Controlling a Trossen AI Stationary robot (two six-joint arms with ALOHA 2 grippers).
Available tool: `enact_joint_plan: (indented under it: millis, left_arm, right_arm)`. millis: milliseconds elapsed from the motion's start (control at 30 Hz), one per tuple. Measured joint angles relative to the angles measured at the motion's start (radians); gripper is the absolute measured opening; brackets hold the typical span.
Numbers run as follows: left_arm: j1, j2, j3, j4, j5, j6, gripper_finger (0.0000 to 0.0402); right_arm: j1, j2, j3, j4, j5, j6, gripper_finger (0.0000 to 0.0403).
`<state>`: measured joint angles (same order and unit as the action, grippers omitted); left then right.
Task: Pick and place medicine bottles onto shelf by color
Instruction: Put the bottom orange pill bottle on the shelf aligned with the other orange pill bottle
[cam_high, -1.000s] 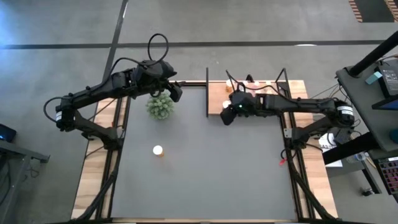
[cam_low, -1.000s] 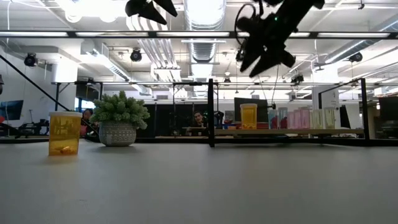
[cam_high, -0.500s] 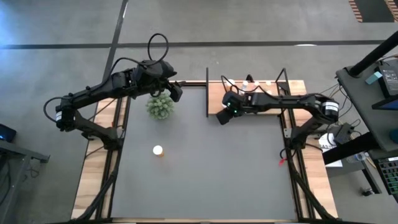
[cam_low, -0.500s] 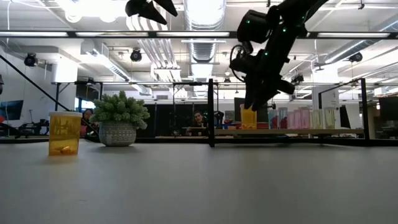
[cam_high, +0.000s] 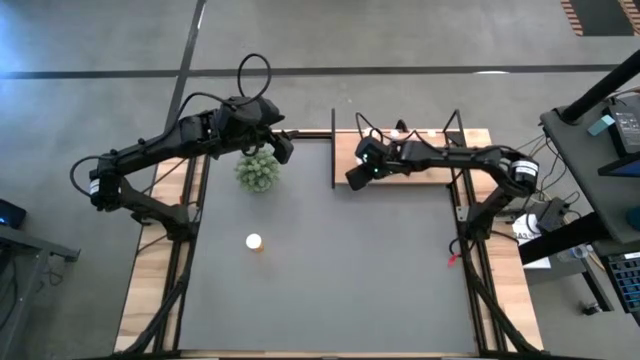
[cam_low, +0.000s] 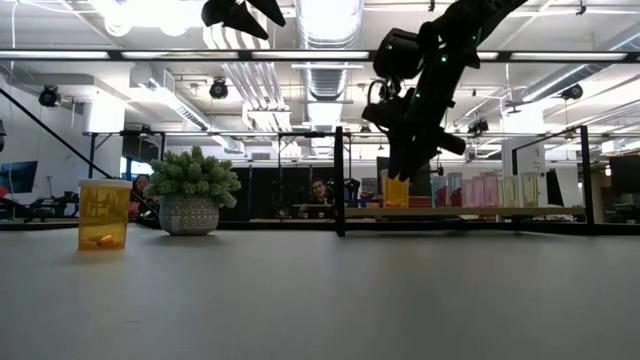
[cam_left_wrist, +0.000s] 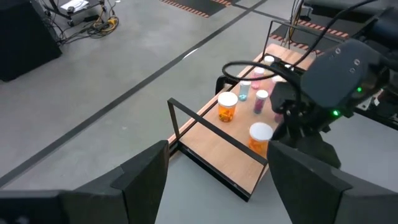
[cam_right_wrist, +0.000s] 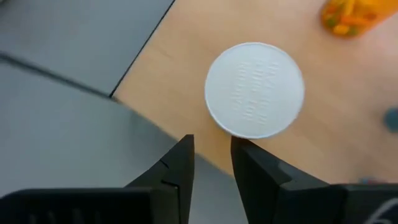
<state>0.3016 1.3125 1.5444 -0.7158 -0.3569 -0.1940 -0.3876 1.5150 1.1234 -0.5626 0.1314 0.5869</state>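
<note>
Dark grey tabletop (cam_high: 330, 270): one orange bottle (cam_high: 254, 242) stands alone. Shelf (cam_high: 345, 155), far right corner: orange bottle (cam_left_wrist: 260, 138), white-capped, beside right gripper (cam_right_wrist: 211, 158), fingers nearly together, empty. Left gripper (cam_high: 285, 148) raised near plant (cam_high: 258, 171), fingers apart.

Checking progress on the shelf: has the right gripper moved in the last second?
Yes. The right gripper came down toward the orange bottle at the near left end of the light-brown wooden shelf, narrowing nearly shut.
</note>
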Motion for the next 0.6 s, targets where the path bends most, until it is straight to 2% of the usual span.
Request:
enact_joint_plan:
  millis: [333, 600]
  left_arm:
    - [0.0, 0.0, 0.0, 0.0, 0.0, 0.001, 0.0255]
    - [0.0, 0.0, 0.0, 0.0, 0.0, 0.001, 0.0255]
  right_arm:
    - [-0.053, 0.0, 0.022, -0.02, 0.024, -0.014, 0.0091]
    - [-0.05, -0.002, 0.185, -0.09, -0.008, -0.08, 0.0088]
